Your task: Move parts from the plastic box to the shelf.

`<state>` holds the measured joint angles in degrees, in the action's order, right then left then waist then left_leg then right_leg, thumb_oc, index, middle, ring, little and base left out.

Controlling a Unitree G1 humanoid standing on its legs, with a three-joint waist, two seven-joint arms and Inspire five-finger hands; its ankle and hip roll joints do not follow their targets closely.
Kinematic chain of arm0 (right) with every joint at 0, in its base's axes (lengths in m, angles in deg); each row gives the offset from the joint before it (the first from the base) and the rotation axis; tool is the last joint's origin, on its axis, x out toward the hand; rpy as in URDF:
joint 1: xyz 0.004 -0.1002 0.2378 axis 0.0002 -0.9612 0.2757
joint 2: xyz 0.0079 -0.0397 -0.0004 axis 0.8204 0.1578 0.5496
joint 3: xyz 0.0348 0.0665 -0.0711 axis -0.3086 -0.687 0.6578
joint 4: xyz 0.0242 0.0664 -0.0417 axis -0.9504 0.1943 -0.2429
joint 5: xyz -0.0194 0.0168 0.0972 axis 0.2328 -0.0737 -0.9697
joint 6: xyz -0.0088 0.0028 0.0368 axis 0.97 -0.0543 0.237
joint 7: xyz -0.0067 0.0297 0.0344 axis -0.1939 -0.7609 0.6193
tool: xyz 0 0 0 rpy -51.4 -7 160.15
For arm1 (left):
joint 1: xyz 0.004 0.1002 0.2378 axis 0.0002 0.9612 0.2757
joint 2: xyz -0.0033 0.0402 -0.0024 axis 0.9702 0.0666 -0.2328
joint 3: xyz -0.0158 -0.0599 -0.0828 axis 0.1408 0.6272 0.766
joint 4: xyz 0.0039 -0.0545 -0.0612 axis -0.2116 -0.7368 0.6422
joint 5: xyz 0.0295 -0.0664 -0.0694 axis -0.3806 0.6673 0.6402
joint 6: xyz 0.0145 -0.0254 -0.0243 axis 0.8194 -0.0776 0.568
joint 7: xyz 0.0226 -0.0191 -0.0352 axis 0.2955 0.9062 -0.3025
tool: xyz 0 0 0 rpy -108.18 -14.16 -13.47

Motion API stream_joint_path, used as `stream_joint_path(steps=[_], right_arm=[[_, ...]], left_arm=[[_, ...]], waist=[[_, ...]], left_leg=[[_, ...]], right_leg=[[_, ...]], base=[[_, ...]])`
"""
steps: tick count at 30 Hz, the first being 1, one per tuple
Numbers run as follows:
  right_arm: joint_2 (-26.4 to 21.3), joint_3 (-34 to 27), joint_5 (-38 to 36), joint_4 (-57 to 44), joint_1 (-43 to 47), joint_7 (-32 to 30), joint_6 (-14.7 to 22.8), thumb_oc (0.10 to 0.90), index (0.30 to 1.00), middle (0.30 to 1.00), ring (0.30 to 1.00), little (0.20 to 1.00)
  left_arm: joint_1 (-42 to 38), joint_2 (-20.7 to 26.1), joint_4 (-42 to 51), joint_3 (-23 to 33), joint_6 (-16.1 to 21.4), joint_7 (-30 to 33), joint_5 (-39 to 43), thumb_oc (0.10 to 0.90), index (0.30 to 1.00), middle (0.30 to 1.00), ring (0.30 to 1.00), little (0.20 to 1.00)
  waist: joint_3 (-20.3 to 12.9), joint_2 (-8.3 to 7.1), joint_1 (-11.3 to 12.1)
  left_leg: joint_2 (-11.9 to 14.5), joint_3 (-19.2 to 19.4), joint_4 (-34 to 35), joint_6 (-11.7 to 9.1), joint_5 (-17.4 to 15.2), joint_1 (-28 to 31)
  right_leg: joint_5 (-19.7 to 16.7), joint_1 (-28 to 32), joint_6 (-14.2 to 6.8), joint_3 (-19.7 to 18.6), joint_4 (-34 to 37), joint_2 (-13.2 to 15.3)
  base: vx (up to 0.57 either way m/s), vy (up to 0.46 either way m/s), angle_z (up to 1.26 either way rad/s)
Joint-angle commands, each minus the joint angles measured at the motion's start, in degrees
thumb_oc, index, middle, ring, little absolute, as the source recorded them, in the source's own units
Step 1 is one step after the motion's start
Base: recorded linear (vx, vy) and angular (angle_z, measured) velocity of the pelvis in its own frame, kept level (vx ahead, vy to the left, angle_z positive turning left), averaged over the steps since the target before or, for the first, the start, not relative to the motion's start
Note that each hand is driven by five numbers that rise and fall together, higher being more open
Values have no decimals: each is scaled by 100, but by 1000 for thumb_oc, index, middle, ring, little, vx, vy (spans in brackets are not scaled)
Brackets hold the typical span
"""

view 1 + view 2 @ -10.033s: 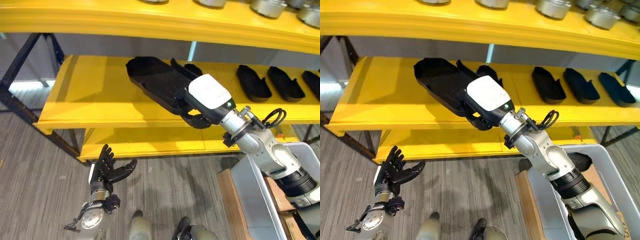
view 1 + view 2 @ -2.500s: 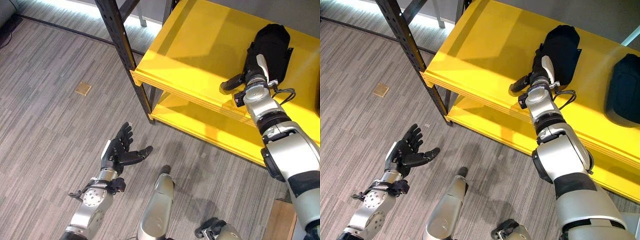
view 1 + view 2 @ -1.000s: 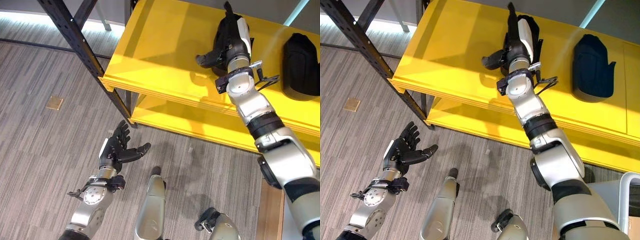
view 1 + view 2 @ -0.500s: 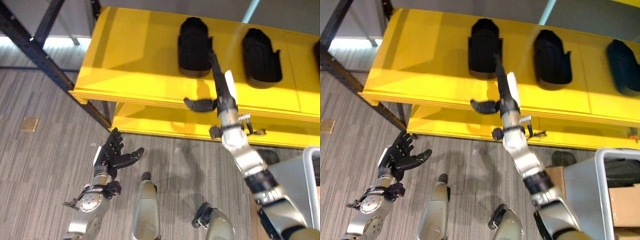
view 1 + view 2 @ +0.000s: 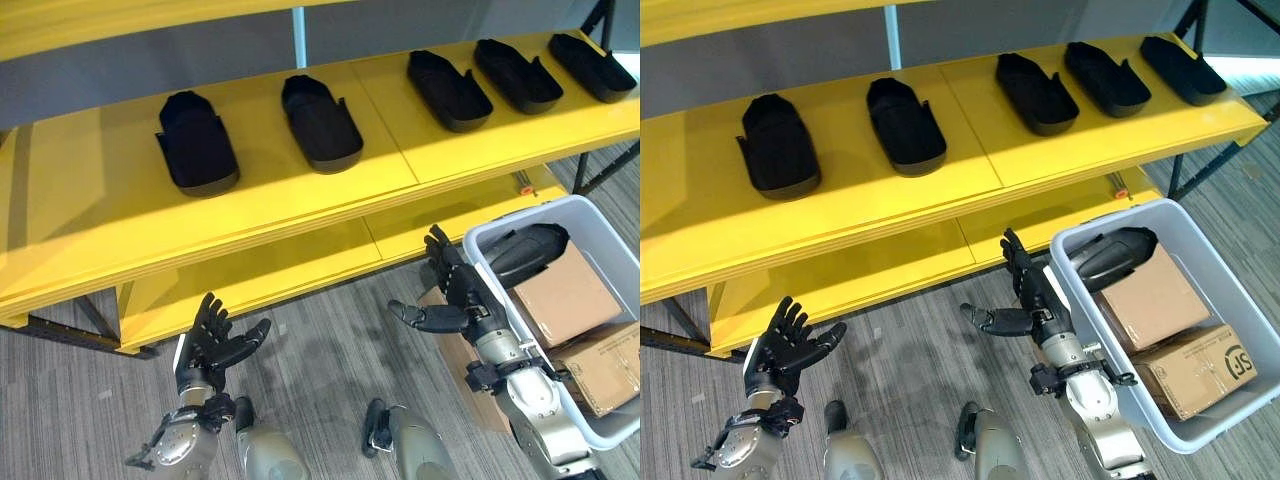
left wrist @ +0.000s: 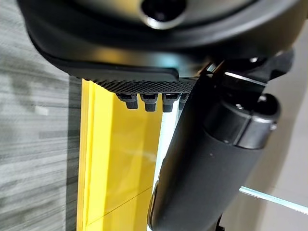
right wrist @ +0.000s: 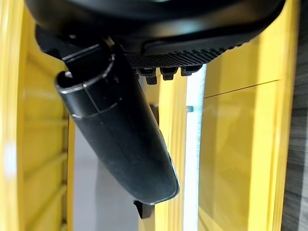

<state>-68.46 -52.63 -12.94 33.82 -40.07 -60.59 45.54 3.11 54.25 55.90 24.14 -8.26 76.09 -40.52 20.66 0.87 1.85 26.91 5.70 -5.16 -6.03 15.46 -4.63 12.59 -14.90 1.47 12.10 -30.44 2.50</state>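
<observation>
Five black parts lie in a row on the yellow shelf [image 5: 300, 215]: one part [image 5: 197, 146] nearest the shelf's left end, a second [image 5: 320, 124] beside it, then three more [image 5: 448, 91], [image 5: 517, 75], [image 5: 594, 66] running off toward the right end. Below the shelf's right half sits the grey plastic box [image 5: 480, 241], with another black part [image 5: 527, 253] lying in its far corner against two cardboard boxes [image 5: 565, 296], [image 5: 612, 366]. The right hand [image 5: 455, 297] hangs just beside the box's left wall, fingers straight and spread, holding nothing. The left hand [image 5: 211, 346] hovers over the floor in front of the shelf's left end, fingers splayed, empty too.
</observation>
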Motion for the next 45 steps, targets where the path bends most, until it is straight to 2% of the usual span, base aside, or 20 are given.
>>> stream_joint_path(steps=[1,2,3,5,7,8,13,18,21,31,33,34,35,36,37,38,41,43,44,45], right_arm=[[193,-207,-484,-412,652,70,672,900,1000,1000,1000,1000],[166,-167,-489,-398,604,208,658,900,1000,1000,1000,1000],[185,-215,-372,-363,469,226,649,900,1000,1000,1000,1000],[210,-215,-350,-345,451,219,640,900,1000,1000,1000,1000],[334,-274,-273,-386,340,202,620,900,1000,1000,1000,1000],[406,-343,-388,-406,175,292,596,900,1000,1000,1000,1000],[616,-517,-370,-423,-149,299,577,900,1000,1000,1000,1000],[754,-457,-309,-345,-254,321,530,900,1000,1000,1000,1000],[821,-440,-425,-302,-382,390,447,900,1000,1000,1000,1000],[890,-428,-239,-335,-471,405,384,900,1000,1000,1000,1000],[910,-424,-246,-371,-528,428,369,900,1000,1000,1000,1000],[987,-426,-264,-446,-575,382,370,900,1000,1000,1000,1000],[1024,-403,-276,-408,-569,339,383,900,1000,1000,1000,1000],[1030,-328,-251,-403,-499,274,389,900,1000,1000,1000,1000],[1034,-256,-281,-382,-445,250,400,900,1000,1000,1000,1000],[1024,-181,-307,-358,-412,228,414,900,1000,1000,1000,1000],[1012,-1,-214,-257,-251,159,382,900,1000,1000,1000,1000],[986,52,-184,-225,-147,129,380,900,1000,1000,1000,1000],[994,96,-119,-302,-31,88,370,900,1000,1000,1000,1000],[991,101,-125,-347,-22,60,379,900,1000,1000,1000,1000]], left_arm=[[-179,210,270,32,617,-177,-184,900,1000,1000,1000,1000],[-172,161,257,36,625,-211,-181,900,1000,1000,1000,1000],[-202,116,288,2,621,-273,-193,900,1000,1000,1000,1000],[-212,101,301,15,616,-282,-197,900,1000,1000,1000,1000],[-194,46,321,-74,610,-301,-253,900,1000,1000,1000,1000],[-148,7,328,-65,605,-309,-245,900,1000,1000,1000,1000],[-32,10,326,-59,582,-367,-299,900,1000,1000,1000,1000],[141,-50,355,12,565,-370,-324,900,1000,1000,1000,1000],[269,-74,358,79,549,-401,-371,900,1000,1000,1000,1000],[333,-35,362,62,489,-468,-467,900,1000,1000,1000,1000],[271,73,366,-9,465,-470,-542,900,1000,1000,1000,1000],[170,223,370,-44,465,-398,-619,900,1000,1000,1000,1000],[118,267,341,-74,450,-334,-682,900,1000,1000,1000,1000],[11,316,343,-111,468,-294,-674,900,1000,1000,1000,1000],[-35,316,334,-145,479,-260,-664,900,1000,1000,1000,1000],[-37,280,344,-141,482,-230,-665,900,1000,1000,1000,1000],[4,202,415,-54,454,-226,-587,900,1000,1000,1000,1000],[-18,217,419,-19,457,-214,-554,900,1000,1000,1000,1000],[-116,255,422,14,483,-143,-493,900,1000,1000,1000,1000],[-161,270,419,25,521,-115,-471,900,1000,1000,1000,1000]], waist=[[-390,-93,96],[-403,-136,113],[-429,-202,79],[-476,-197,33],[-599,-95,-95],[-679,-72,-154],[-785,-102,-210],[-969,-130,-151],[-1073,-223,-85],[-1108,-402,-7],[-1031,-476,-7],[-784,-542,-46],[-653,-531,-42],[-444,-427,-85],[-361,-379,-46],[-301,-345,70],[-351,-278,283],[-359,-278,329],[-385,-334,415],[-376,-380,441]], left_leg=[[-725,-864,-192,-114,253,-779],[-1076,-870,-482,-27,-222,-736],[-1618,-613,-1185,86,-984,-807],[-1710,-477,-1327,141,-1181,-820],[-1866,-262,-830,260,-1580,-413],[-1895,-273,-473,296,-1570,-251],[-2001,-240,17,331,-1561,19],[-2110,-121,590,376,-1483,297],[-2196,-82,944,405,-1397,444],[-2437,-41,898,606,-1599,496],[-2534,-26,767,711,-1740,501],[-2626,99,424,880,-1989,494],[-2627,205,273,936,-2099,520],[-2600,289,27,1010,-2212,521],[-2601,379,-54,1039,-2289,555],[-2641,538,-110,1060,-2415,648],[-2540,838,-77,940,-2624,864],[-2437,960,-104,869,-2606,854],[-2245,1137,-217,737,-2596,771],[-2186,1170,-363,679,-2640,742]], right_leg=[[-170,880,-433,-131,1283,338],[-336,973,-468,-134,1532,390],[-475,1161,-475,-62,1915,466],[-542,1180,-485,-15,2037,476],[-652,1228,-626,-1,2149,508],[-732,1223,-664,-26,2192,525],[-954,1348,-837,-16,2379,723],[-1232,1470,-1027,56,2701,918],[-1398,1544,-1125,143,2850,1061],[-1675,1536,-1335,186,2782,1372],[-1775,1502,-1409,219,2572,1522],[-2035,1138,-1479,65,1898,1709],[-2171,913,-1505,75,1549,1765],[-2416,606,-1522,139,1050,1876],[-2466,502,-1512,365,885,1989],[-2590,565,-1518,1003,868,2339],[-2858,1021,-1644,2141,1467,2908],[-3040,1115,-1647,2246,1838,2957],[-3223,1196,-1647,2119,2445,2959],[-3304,1219,-1647,2102,2580,2990]], base=[[-42,-91,-31],[-52,-108,-22],[-53,-60,-25],[-17,37,-14],[72,203,28],[82,197,23],[37,143,-1],[25,135,8],[5,121,6],[2,102,2],[-22,244,-4],[-78,323,-6],[-159,379,-13],[-106,272,-74],[-61,284,-96],[74,184,-108],[93,-12,-112],[9,-188,-96],[48,-269,-89],[48,-269,-89]])
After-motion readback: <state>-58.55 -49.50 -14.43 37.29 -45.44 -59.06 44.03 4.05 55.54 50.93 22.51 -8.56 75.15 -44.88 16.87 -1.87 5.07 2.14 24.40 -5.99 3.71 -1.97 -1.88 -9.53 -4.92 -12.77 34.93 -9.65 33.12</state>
